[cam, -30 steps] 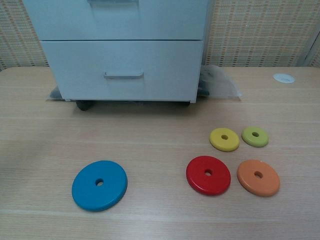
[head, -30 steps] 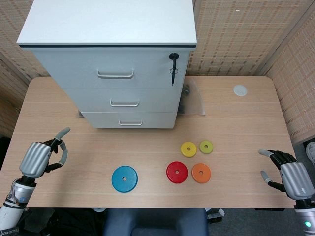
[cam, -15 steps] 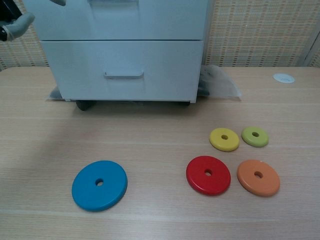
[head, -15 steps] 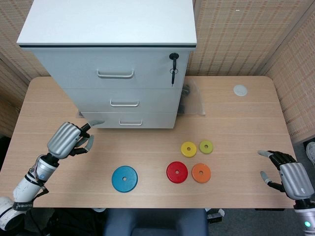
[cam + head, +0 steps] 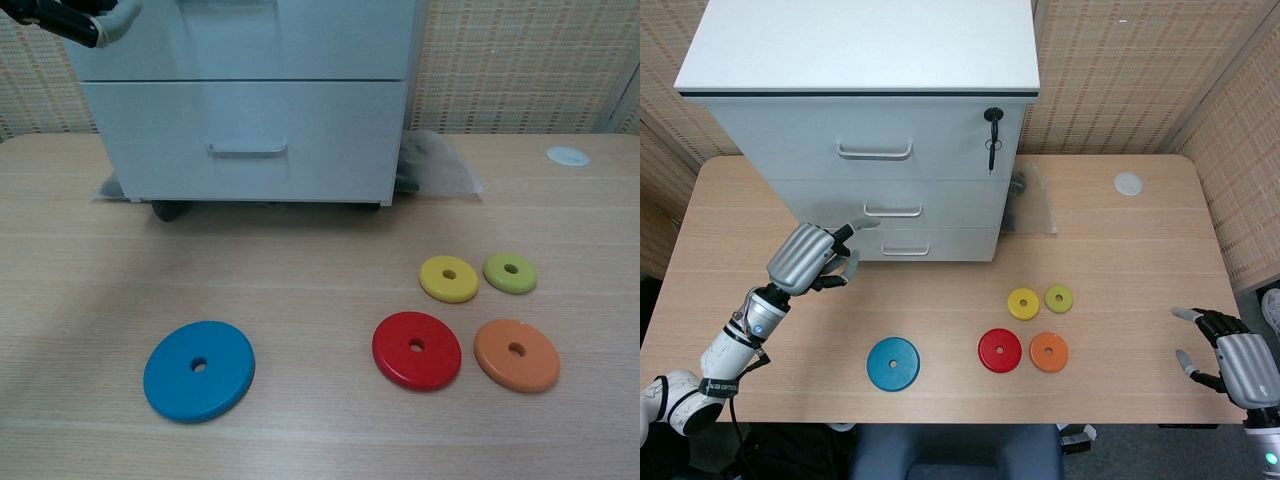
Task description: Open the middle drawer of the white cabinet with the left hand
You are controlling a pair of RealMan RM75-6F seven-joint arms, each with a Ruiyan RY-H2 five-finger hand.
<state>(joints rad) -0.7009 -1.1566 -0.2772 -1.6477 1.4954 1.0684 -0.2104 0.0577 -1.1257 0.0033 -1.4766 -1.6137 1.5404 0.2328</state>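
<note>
The white cabinet [image 5: 860,50] stands at the back of the table with three drawers, all closed. The middle drawer [image 5: 950,204] has a small silver handle [image 5: 892,211]. My left hand [image 5: 812,258] hovers in front of the cabinet's lower left, holding nothing, one finger stretched towards that handle and stopping just short of it. In the chest view only part of the left hand [image 5: 70,15] shows at the top left, beside the middle drawer [image 5: 300,40]. My right hand [image 5: 1238,362] hovers at the table's near right corner, fingers apart and empty.
A key [image 5: 992,135] hangs in the top drawer's lock. Blue [image 5: 893,364], red [image 5: 1000,350], orange [image 5: 1048,352], yellow [image 5: 1023,302] and green [image 5: 1058,298] discs lie on the near table. A plastic bag [image 5: 1030,200] sits right of the cabinet, a white cap [image 5: 1127,183] beyond it.
My left hand has moved from the table's near left edge up and right to the cabinet front, close to the middle handle. The right hand has drifted slightly nearer the table's edge.
</note>
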